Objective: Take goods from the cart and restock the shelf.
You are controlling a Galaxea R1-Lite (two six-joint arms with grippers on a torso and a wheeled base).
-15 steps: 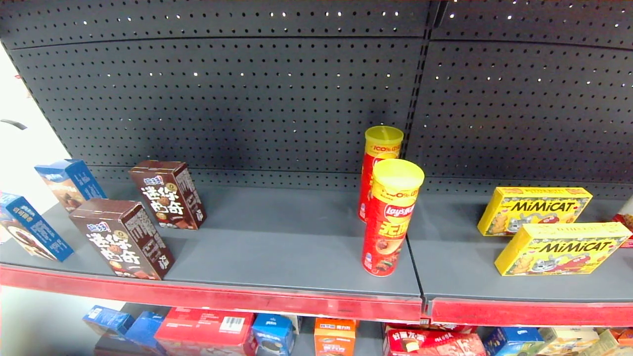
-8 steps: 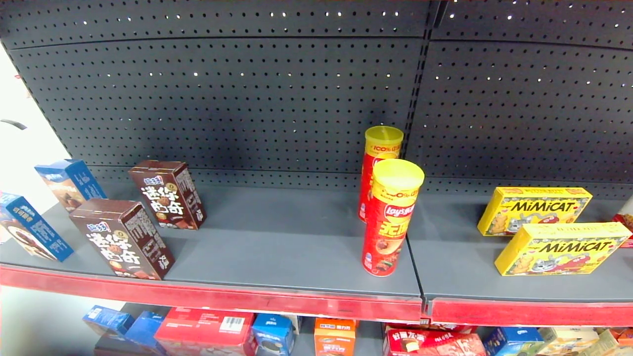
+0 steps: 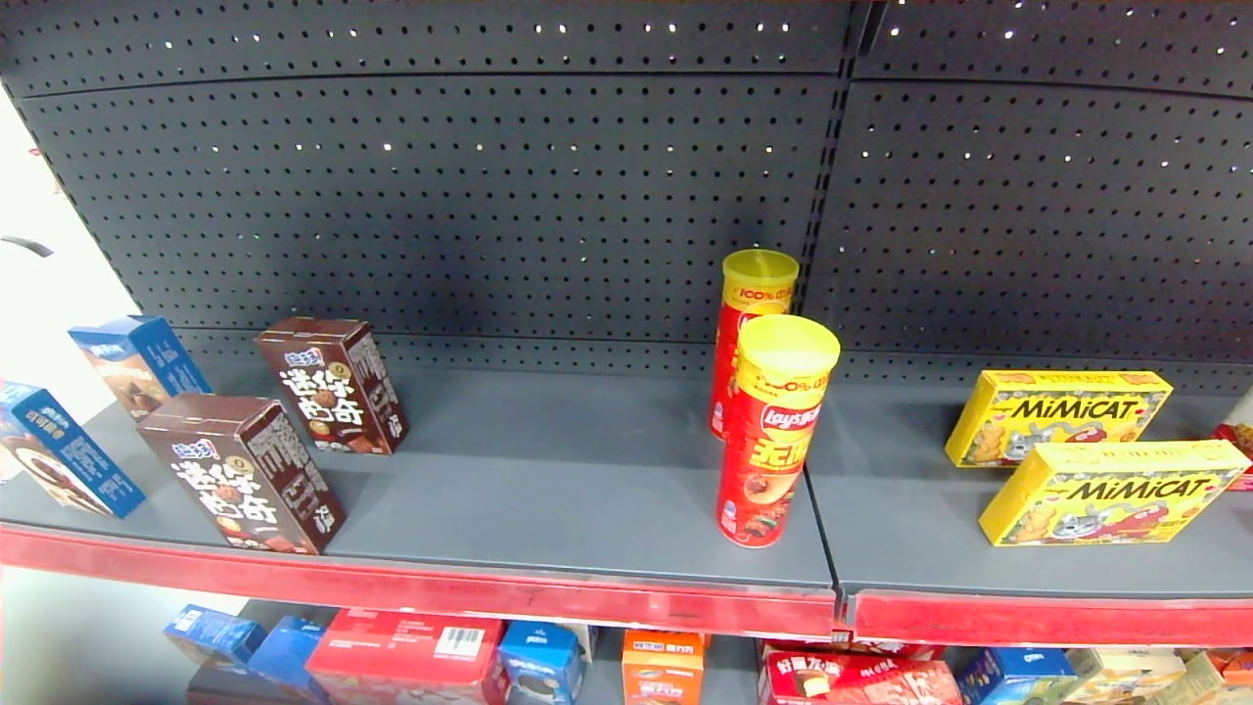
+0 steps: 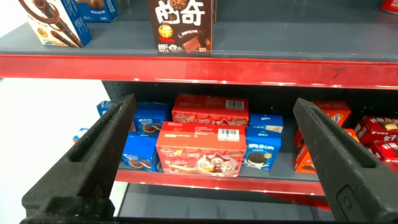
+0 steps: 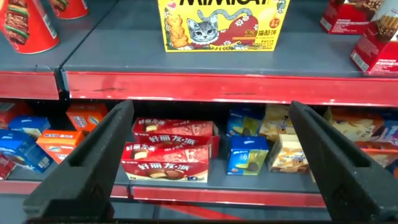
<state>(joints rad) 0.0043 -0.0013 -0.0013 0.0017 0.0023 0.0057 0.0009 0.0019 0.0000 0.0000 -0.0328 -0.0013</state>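
Both empty and spread, left claw [image 4: 212,104] and right claw [image 5: 211,107] face the shelf [image 3: 587,490].

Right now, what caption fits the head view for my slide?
Sparse shelf: blue boxes and brown boxes left, two red cans centre, two yellow boxes right.

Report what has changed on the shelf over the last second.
Nothing visibly changed. The front chip can, the rear chip can, the brown boxes and the yellow boxes stand on the shelf exactly where they were.
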